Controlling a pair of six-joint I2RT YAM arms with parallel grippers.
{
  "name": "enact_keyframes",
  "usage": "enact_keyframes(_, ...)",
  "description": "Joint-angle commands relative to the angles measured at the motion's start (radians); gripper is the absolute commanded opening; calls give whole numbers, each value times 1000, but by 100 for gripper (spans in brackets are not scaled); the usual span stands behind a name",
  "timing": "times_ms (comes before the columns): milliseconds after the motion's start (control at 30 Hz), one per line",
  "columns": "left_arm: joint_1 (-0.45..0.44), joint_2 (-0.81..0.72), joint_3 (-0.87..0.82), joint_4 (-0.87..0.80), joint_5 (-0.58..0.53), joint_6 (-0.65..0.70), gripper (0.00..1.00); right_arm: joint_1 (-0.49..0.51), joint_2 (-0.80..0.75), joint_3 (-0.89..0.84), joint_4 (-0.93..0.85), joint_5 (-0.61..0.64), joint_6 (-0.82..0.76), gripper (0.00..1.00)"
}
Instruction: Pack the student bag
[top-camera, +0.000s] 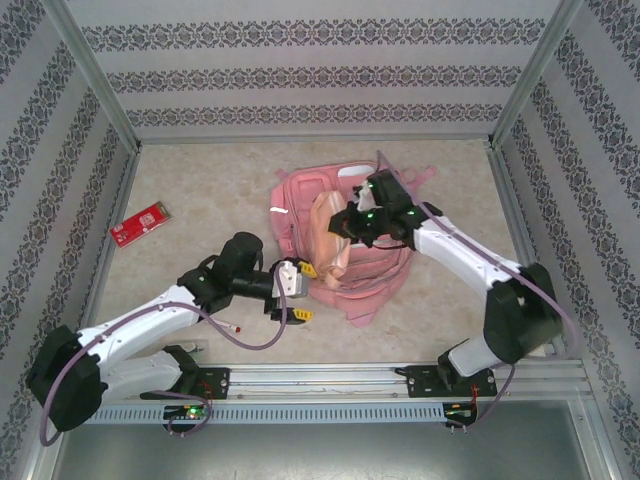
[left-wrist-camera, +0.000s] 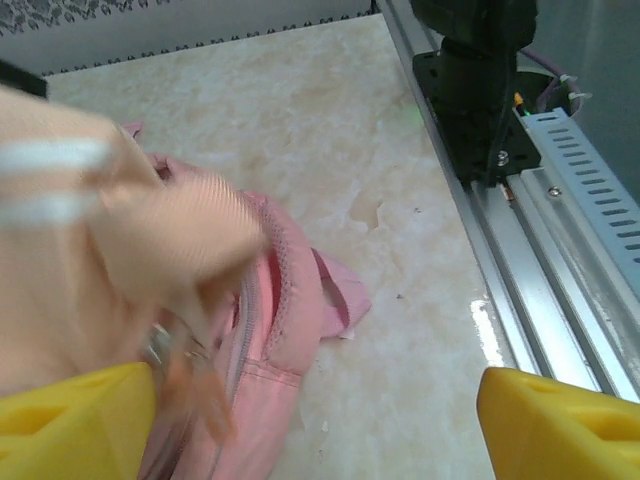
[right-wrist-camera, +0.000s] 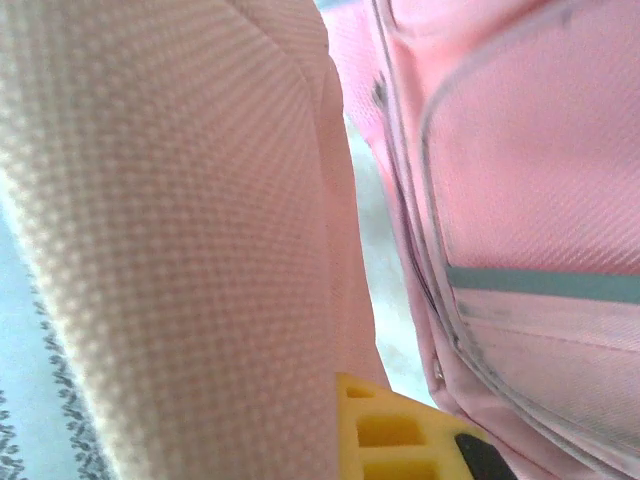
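1 pink student bag (top-camera: 372, 272), tabletop (top-camera: 220, 190) centre, separate peach cloth item held up in the clamped right claw (top-camera: 345, 228); left claw (top-camera: 303, 292) wide open, empty, at its 8 o'clock; red card (top-camera: 141, 223) at 9 o'clock unpacked: packing seemingly barely begun.

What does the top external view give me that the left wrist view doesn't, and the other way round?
Top external: a red card far left on the table, and the right fingers pinching a separate raised peach cloth item. Left wrist: a zipper seam close up, the left fingers spread wide beside it. Both: the pink bag on the marbled table.
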Motion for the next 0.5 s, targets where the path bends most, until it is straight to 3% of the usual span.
enact_keyframes(0, -16, -57, -32, 25, 20, -54, 87, -63, -105, -61, 83, -17, -11, 1)
enact_keyframes(133, -17, -35, -4, 22, -122, -6, 86, -204, -242, -90, -47, 82, -121, 0)
enact_keyframes(233, -17, 106, 126, -59, -278, -33, 75, -322, -323, -76, -219, 222, -231, 1)
enact_keyframes(333, -23, 266, 245, -95, -325, -61, 69, -419, -398, -81, -319, 378, -303, 1)
enact_keyframes(467, -35, 420, 334, 8, -399, -188, 62, -449, -451, -78, -371, 500, -405, 3)
